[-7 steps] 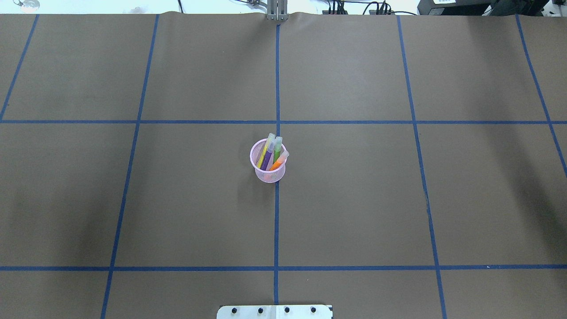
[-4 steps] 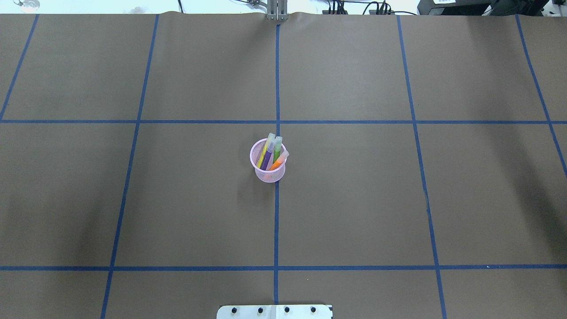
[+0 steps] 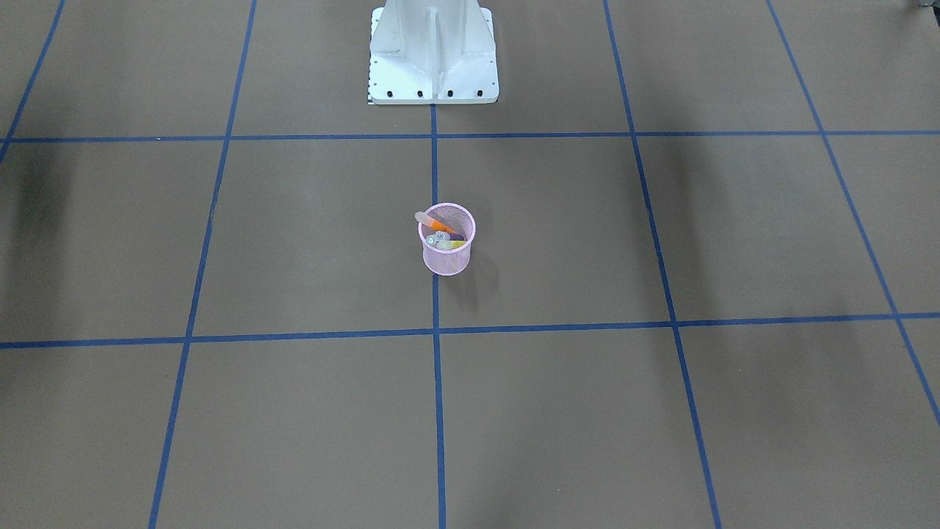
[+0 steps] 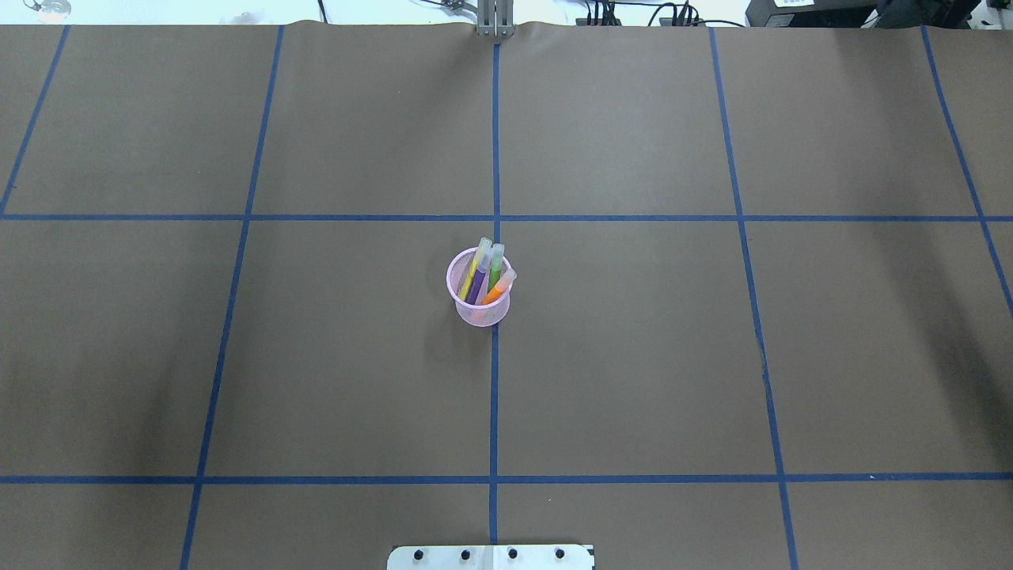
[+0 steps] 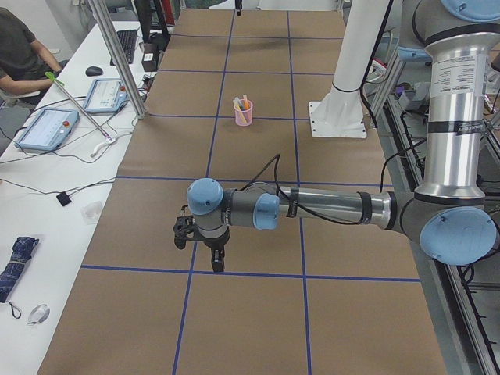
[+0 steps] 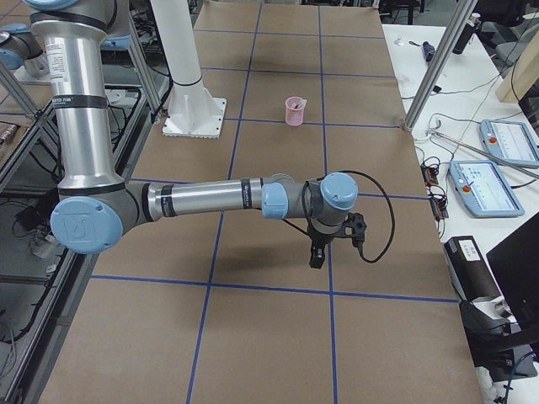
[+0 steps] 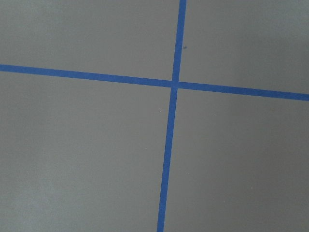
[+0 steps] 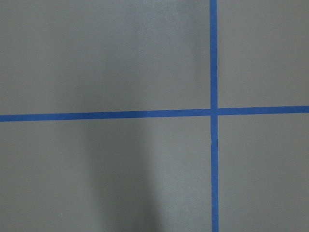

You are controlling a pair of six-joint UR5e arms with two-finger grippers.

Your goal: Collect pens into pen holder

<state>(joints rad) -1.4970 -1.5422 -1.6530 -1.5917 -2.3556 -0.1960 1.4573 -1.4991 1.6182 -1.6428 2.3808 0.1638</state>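
The pink mesh pen holder (image 4: 479, 310) stands upright near the table's middle, on a blue tape line. Inside it lean a yellow pen (image 4: 475, 269), a purple pen (image 4: 477, 286), a green pen (image 4: 495, 271) and an orange pen (image 4: 496, 293), pale caps up. The front-facing view shows the same pen holder (image 3: 446, 258). My left gripper (image 5: 216, 264) hangs low over the table's left end, far from the holder (image 5: 244, 117). My right gripper (image 6: 316, 259) hangs over the right end. Both show only in side views, so I cannot tell if they are open or shut.
The white robot base (image 3: 433, 55) stands behind the holder. Blue tape lines grid the brown table cover. Both wrist views show only tape crossings. A side bench holds tablets (image 5: 48, 129), cables and metal posts (image 5: 117, 55); a person (image 5: 19, 47) sits there.
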